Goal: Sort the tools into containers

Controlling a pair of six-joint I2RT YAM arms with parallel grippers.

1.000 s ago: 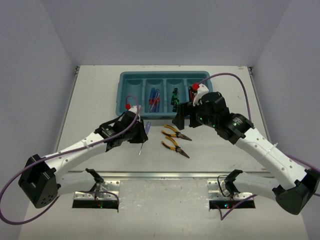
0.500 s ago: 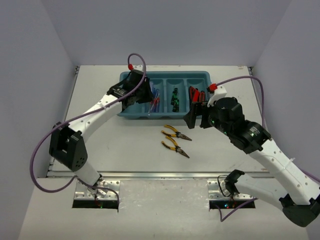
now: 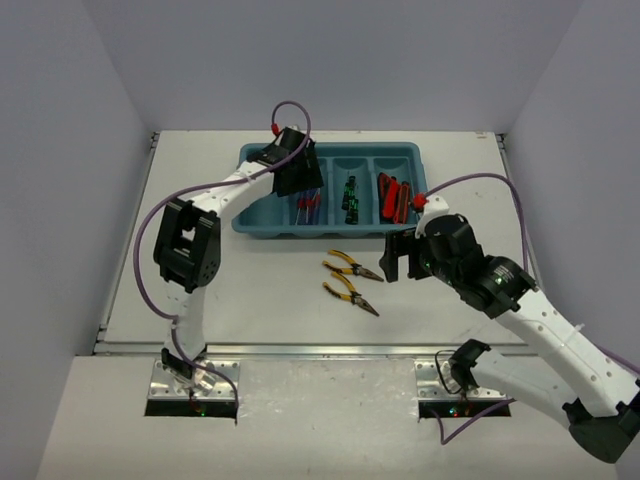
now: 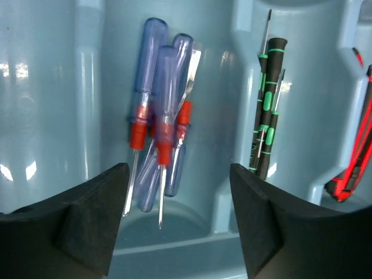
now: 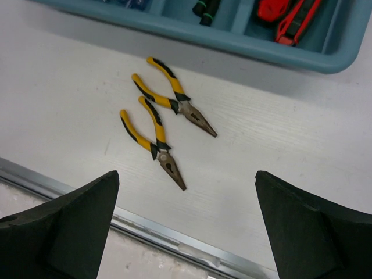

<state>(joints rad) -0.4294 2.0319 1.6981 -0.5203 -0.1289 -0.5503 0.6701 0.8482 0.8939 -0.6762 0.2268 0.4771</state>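
Observation:
The teal tray holds blue-and-red screwdrivers in its second compartment, black-and-green screwdrivers in the third and red-and-black knives in the fourth. My left gripper hovers open over the blue screwdrivers, which lie loose on the compartment floor; nothing sits between its jaws. Two yellow-handled pliers lie on the table in front of the tray. My right gripper hangs open above the table just right of them, with both pliers ahead of its fingers.
The tray's leftmost compartment shows no tools. A metal rail runs along the table's near edge. In the left wrist view the green screwdrivers and a red knife lie in the neighbouring compartments.
My left arm carried a blue screwdriver from the table up over the tray and opened; the screwdriver now lies in the second compartment. My right arm moved to the right and a little toward the front.

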